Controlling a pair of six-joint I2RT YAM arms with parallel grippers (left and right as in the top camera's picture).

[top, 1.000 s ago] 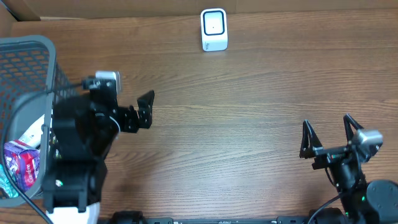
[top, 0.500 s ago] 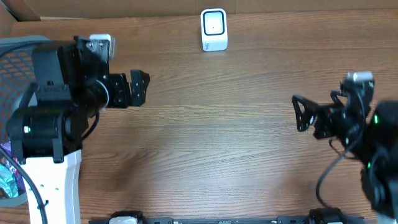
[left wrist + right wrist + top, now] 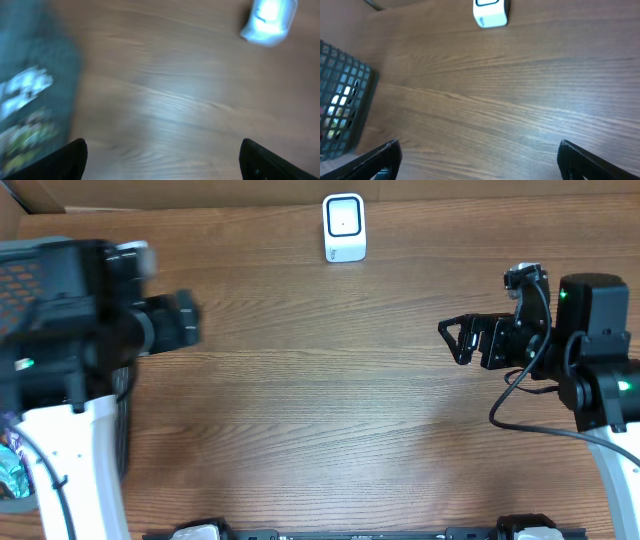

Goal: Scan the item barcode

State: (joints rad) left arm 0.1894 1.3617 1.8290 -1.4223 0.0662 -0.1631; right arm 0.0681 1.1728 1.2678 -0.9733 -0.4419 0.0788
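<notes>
The item (image 3: pixel 12 465), a colourful packet, is lying in the grey mesh basket (image 3: pixel 347 92) at the bench's left edge. It is mostly hidden, so I cannot tell which way its long axis is pointing. The brown wood-grain bench (image 3: pixel 330 420) is carrying a white scanner (image 3: pixel 344 227), which is standing near the far side. The left claw (image 3: pixel 162 155) and right claw (image 3: pixel 452 343) are both hanging spread wide, gripping nothing.

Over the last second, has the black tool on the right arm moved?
Yes. The black right tool swung leftward and forward, nearer the small white plastic scanner box, which stayed put.
</notes>
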